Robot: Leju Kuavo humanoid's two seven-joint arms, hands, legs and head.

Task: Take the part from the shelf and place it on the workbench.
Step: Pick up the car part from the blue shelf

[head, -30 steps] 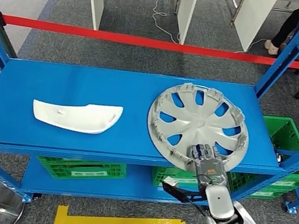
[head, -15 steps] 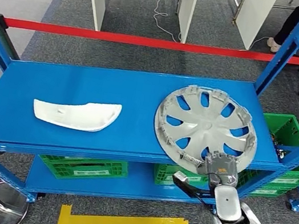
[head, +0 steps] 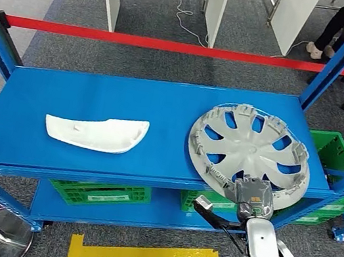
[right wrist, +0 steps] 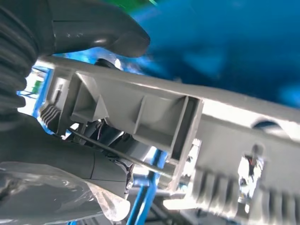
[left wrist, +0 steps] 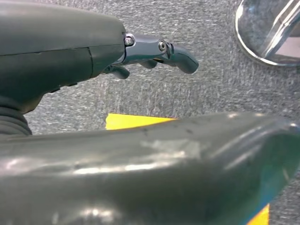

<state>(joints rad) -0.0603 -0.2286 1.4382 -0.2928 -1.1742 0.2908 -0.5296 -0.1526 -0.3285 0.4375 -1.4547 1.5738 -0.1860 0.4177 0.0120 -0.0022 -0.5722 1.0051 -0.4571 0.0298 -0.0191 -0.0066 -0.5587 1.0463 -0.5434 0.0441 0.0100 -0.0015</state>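
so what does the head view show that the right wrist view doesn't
Head view alone: the whole shelf, the white part lying left on it, green crates below, red tape behind, yellow floor marking. Right wrist view alone: the ribbed underside of the hubcap rim close up, with the thumb over it. Both: the hubcap gripped at its near edge by the right hand.
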